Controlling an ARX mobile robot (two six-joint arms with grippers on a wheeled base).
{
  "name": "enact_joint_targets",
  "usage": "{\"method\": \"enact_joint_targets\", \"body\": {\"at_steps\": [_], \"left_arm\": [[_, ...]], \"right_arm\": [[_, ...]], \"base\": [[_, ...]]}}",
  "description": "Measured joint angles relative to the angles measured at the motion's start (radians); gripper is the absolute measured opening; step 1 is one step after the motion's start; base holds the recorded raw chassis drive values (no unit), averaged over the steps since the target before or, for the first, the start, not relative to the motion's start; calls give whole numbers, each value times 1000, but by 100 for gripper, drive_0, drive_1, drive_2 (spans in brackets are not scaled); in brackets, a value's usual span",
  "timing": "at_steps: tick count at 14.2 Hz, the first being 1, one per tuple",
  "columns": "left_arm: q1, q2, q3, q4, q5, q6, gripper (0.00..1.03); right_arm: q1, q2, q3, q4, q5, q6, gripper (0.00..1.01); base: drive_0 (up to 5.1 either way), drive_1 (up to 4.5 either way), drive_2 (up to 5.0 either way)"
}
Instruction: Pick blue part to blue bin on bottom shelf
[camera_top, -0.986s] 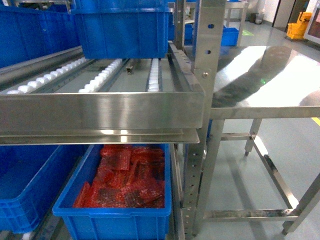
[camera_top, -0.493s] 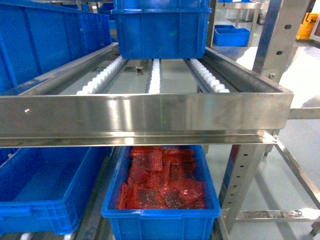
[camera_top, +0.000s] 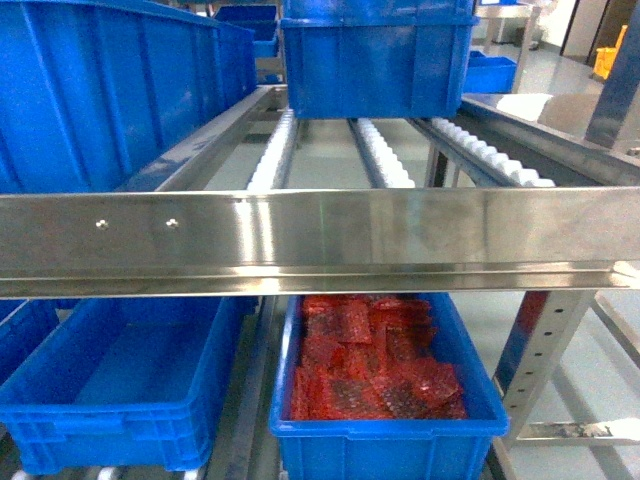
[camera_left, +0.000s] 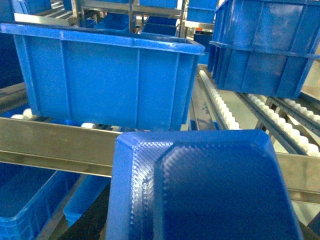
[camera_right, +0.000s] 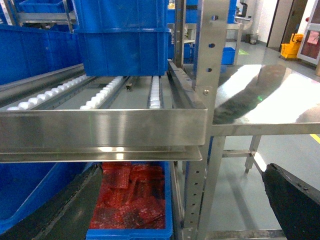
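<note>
Bottom shelf: the blue bin (camera_top: 110, 385) sits at left, beside a second crate (camera_top: 385, 440) at right holding packets (camera_top: 370, 360). Above both runs a front rail (camera_top: 320, 240); behind it, roller tracks (camera_top: 380, 155) carry an upper crate (camera_top: 375, 60) at the rear and another crate (camera_top: 110, 90) at left.

Bright, even overhead light on my head view; glare streaks across the steel front rail (camera_top: 320, 235). My left wrist view is soft, the near blue surface (camera_left: 200, 190) blurred. The table top (camera_right: 260, 95) shines white.
</note>
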Motion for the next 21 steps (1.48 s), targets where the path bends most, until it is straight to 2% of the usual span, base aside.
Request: {"method": "enact_joint_targets", "body": {"at_steps": [4,21], "left_arm": [[0,0,0,-2,1,0,43],[1,-2,1,0,-2,0,43]], "right_arm": [[0,0,0,0,0,0,98],[0,0,0,1,-3,0,98]], "base": [[-504,242,242],[0,0,0]]}}
